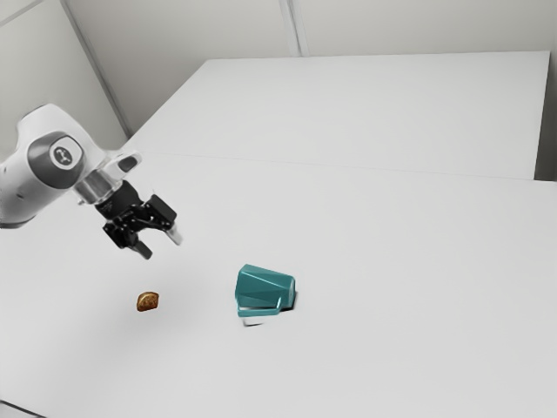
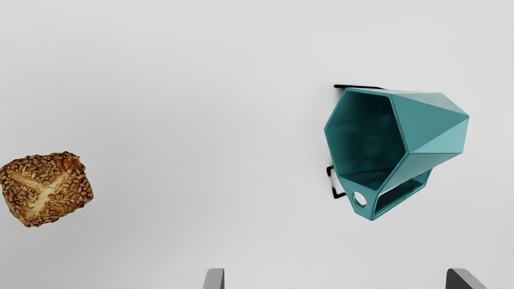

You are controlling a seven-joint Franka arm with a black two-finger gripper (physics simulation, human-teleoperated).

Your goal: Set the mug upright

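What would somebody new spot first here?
Probably the teal mug, tipped on its side on the white table. Next might be the seedy bread roll, lying apart from it, and the open black gripper in the air at the exterior view's left.

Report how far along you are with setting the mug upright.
Nothing looks done yet: the teal mug lies on its side, its open mouth showing in the wrist view. Nothing is in hand: my gripper hangs above the table with its fingers open, clear of the mug. Left to do: reach the mug, grasp it, turn it onto its base and release it.
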